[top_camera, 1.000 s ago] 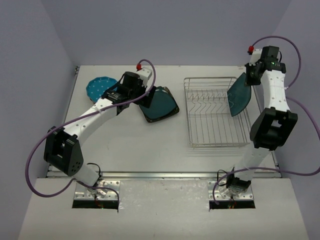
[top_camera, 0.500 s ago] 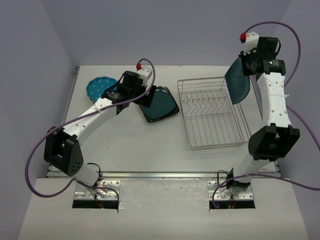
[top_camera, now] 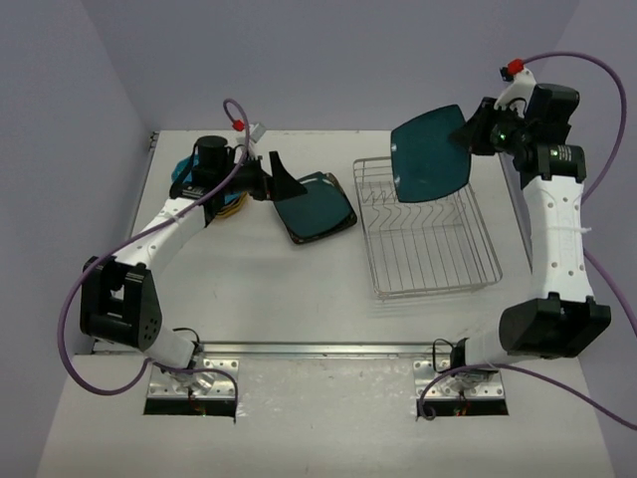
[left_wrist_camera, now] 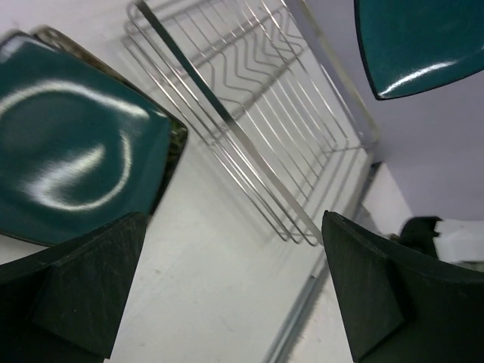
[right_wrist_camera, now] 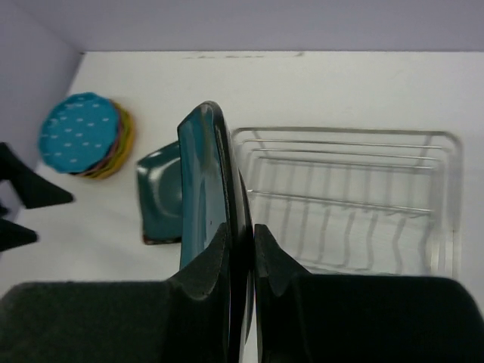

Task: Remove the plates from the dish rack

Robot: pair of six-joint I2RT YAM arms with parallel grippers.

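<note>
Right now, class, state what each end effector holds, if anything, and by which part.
The right end effector is shut on the raised dark teal plate, pinching its rim. The left end effector is open, holding nothing.

held plate [top_camera: 430, 157]: between the right gripper [top_camera: 465, 135] jaws, up over the rack [top_camera: 430, 261]
square plates [top_camera: 317, 207]: on the table [top_camera: 269, 289], just before the left gripper [top_camera: 286, 180] jaws
round plates [right_wrist_camera: 85, 134]: piled behind the left jaws

White table [top_camera: 299, 289], lilac walls [top_camera: 328, 60] behind and at both sides
</note>
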